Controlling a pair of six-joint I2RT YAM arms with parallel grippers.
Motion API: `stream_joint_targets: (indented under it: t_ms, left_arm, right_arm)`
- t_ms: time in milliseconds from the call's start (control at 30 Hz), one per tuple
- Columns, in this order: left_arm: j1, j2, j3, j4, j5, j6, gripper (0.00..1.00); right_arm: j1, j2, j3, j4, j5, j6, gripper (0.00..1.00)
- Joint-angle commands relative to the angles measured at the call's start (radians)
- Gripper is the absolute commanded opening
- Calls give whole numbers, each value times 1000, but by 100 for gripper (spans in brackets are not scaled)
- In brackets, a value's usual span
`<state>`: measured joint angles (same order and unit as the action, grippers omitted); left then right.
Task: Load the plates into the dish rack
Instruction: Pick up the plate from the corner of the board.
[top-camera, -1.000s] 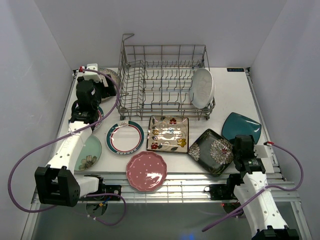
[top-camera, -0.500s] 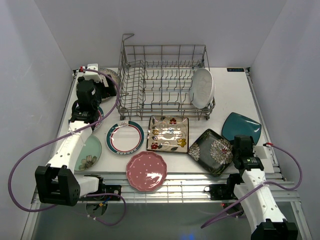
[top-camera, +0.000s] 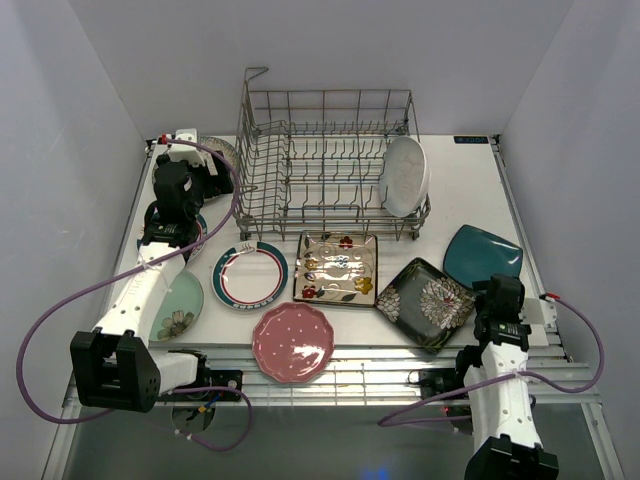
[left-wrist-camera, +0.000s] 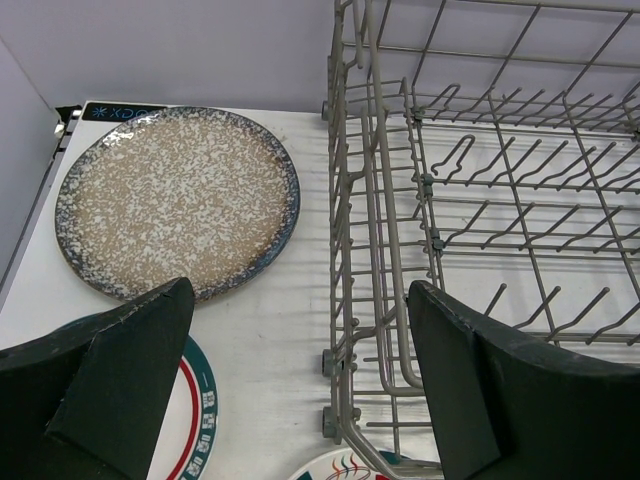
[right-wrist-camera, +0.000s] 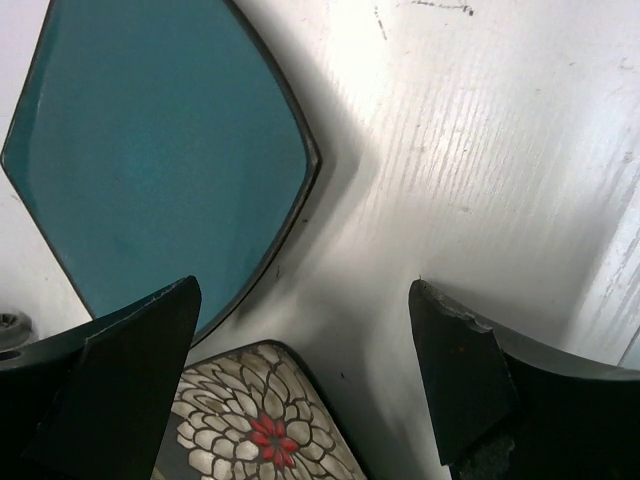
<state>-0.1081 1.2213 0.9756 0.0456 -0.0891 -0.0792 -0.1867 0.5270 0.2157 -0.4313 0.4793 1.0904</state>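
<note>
Plates (top-camera: 250, 275) are mostly laid flat on the tabletop (top-camera: 470, 190). Left tool (left-wrist-camera: 298, 300) is held spread, empty, between speckled plate (left-wrist-camera: 175, 205) and dish rack (top-camera: 320, 150). One white plate (top-camera: 405, 175) is stood in the rack's right end; right tool (right-wrist-camera: 302, 290) is spread, empty, beside teal plate (right-wrist-camera: 150, 150).

My left arm (top-camera: 145, 292) and right arm (top-camera: 503, 398) wear white shells over black joints, each trailing a purple cable (top-camera: 603, 345).

Boxed in by plain pale lavender walls (top-camera: 330, 50); lit evenly over a white table (top-camera: 465, 190) edged with metal rails (top-camera: 370, 375).
</note>
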Motion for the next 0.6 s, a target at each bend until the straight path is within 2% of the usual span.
stream_joint_targets:
  t_ms: [0,200,567]
  left_arm:
    - [4,-14,-2,10,17,-5,98]
    - [4,-22,-2,7,29,-5,98]
    - [4,-22,0,4,37,-7,98]
  right_arm:
    - [-85,-4,-25,98,-128,-79,90]
    - [-210,-7,-87,196,-300,-145,90]
    - [-244,-51,-153,313,-424,-166,90]
